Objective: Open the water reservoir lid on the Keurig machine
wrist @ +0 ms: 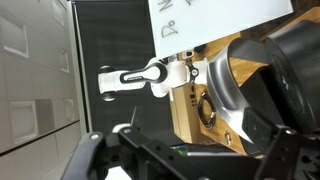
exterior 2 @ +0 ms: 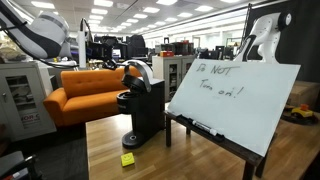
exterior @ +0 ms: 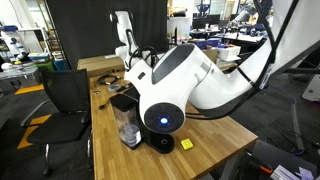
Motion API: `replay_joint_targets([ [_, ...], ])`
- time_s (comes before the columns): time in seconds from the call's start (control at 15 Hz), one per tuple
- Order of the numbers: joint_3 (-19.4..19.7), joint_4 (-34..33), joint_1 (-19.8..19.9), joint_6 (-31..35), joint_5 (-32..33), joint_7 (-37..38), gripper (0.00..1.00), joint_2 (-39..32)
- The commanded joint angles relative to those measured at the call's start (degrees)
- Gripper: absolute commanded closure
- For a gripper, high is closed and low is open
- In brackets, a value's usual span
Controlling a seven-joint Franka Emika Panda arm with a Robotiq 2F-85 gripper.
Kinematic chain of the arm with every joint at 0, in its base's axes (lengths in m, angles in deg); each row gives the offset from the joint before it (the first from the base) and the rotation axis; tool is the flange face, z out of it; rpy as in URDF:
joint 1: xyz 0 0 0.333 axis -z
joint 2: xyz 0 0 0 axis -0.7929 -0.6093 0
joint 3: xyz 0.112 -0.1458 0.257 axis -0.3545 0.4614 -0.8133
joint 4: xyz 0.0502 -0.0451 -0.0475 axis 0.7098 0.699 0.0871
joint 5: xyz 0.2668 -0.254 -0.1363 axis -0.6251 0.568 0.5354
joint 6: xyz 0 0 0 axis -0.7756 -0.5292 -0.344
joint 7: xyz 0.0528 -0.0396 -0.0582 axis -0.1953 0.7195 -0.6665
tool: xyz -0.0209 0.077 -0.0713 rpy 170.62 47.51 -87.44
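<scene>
In the wrist view the gripper (wrist: 185, 158) shows its black jaws spread wide with nothing between them. A yellow note (exterior 2: 127, 158) lies by the near edge of the worktop (exterior 2: 105, 140). Just behind the note, close to a corner, stands the Keurig machine (exterior 2: 140, 110). Its water reservoir lid (exterior: 123, 101) appears to sit flat on the clear tank (exterior: 128, 130). Farther along the worktop a whiteboard (exterior 2: 235, 95) leans.

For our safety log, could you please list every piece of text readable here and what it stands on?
"Do NOT Turn on!": handwritten on the whiteboard.
The Keurig machine: any branding is too small to read.
The yellow sticky note: no legible writing.
Wrist view: the whiteboard's writing is cut off after "Do N".
</scene>
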Motion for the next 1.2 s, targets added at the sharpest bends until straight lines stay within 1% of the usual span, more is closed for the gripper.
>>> replay_joint_targets([
  [0.0,0.65,-3.16,1.05,0.21,2.71,-0.28,0.00,-3.15],
  [0.33,1.52,-7.39,1.82,0.87,5.55,-0.26,0.00,-6.28],
  [0.67,2.21,-9.64,3.15,1.69,5.54,-0.47,0.00,-9.02],
  [0.93,1.30,-9.42,2.83,3.56,4.48,0.14,0.00,-8.83],
  [1.13,-0.35,-8.64,1.89,6.28,2.52,0.18,0.00,-7.65],
])
